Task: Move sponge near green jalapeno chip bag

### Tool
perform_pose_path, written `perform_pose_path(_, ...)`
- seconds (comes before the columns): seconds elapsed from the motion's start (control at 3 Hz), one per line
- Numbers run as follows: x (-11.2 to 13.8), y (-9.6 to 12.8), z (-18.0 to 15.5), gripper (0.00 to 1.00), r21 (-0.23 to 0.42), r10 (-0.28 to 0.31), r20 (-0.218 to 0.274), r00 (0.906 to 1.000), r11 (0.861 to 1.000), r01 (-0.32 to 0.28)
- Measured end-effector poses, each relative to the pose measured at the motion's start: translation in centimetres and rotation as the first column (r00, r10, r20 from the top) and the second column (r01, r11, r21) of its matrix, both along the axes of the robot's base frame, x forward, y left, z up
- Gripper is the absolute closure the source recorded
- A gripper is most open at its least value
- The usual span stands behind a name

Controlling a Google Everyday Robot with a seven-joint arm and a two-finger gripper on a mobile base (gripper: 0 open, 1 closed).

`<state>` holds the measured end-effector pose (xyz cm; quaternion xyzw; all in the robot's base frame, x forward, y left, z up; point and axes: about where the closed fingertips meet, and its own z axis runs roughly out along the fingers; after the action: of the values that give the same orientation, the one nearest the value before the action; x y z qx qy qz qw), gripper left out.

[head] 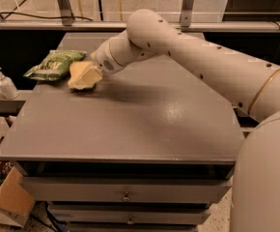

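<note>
The pale yellow sponge (82,77) is at the table's far left, its lower edge at the grey tabletop (145,124). My gripper (91,73) is at the end of the cream arm that reaches in from the right, and it is wide open at the sponge. The green jalapeno chip bag (54,65) lies flat just left of the sponge, near the table's back-left corner. The sponge's left edge is almost touching the bag. The arm's wrist hides the sponge's right end.
A white pump bottle (6,84) stands on a ledge left of the table. Cardboard boxes (9,204) lie on the floor at lower left. The table's left edge runs close to the bag. Drawers (125,196) sit under the tabletop.
</note>
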<state>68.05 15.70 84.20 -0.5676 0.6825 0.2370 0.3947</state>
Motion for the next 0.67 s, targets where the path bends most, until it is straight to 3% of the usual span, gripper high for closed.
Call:
perform_pose_path(0.33,0.0,0.0,0.0,0.0,0.0,0.0,-0.001,1.0,1.0,0.0)
perform_pose_path(0.67,0.4,-2.0,1.1,0.0,0.009,-0.023,0.002,0.9997,1.0,0.023)
